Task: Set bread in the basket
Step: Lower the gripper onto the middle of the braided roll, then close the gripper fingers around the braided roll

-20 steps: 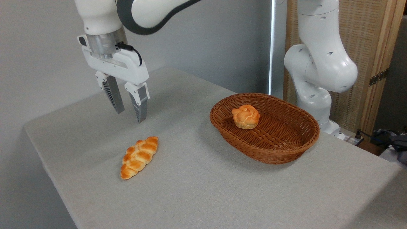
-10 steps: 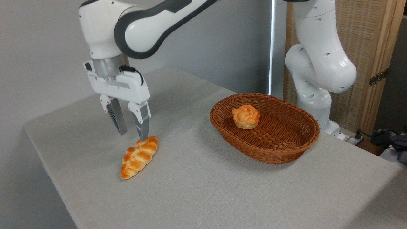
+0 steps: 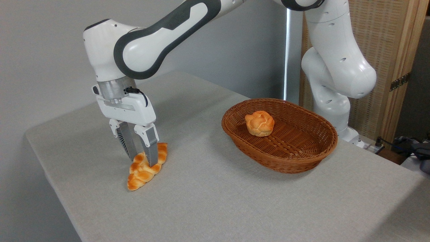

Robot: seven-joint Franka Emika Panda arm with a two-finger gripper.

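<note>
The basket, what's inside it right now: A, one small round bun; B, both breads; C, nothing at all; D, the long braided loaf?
A: a single round bun sits inside the basket, while the loaf lies on the table with the hand down around it.

No text, label or number is readable.
</note>
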